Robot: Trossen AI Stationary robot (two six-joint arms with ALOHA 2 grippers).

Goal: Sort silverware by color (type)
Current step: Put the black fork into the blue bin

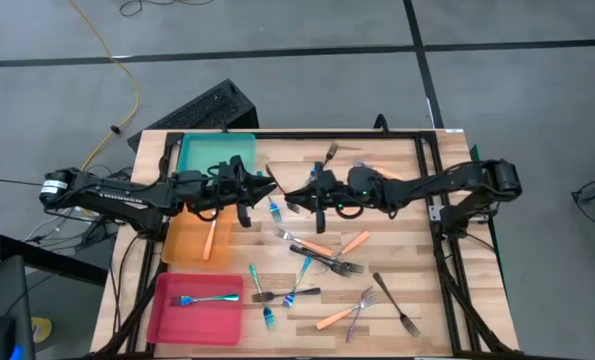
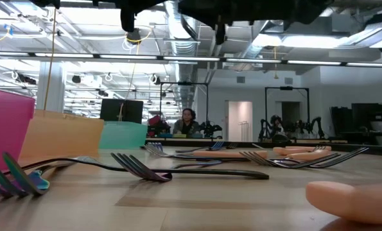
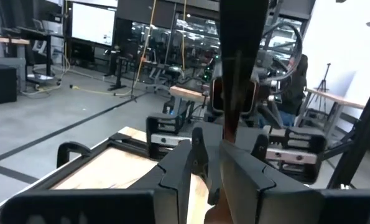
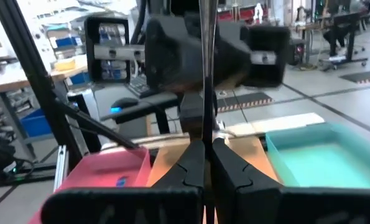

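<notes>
1. Meeting mid-table: left gripper (image 1: 260,190) and right gripper (image 1: 295,196), only the right one clamped on one orange-handled fork (image 1: 277,182).
2. Remaining forks (image 1: 322,262) scattered on the wooden table (image 1: 397,215); one orange-handled fork in the orange tray (image 1: 182,245), one teal-handled in the pink tray (image 1: 167,318).
</notes>
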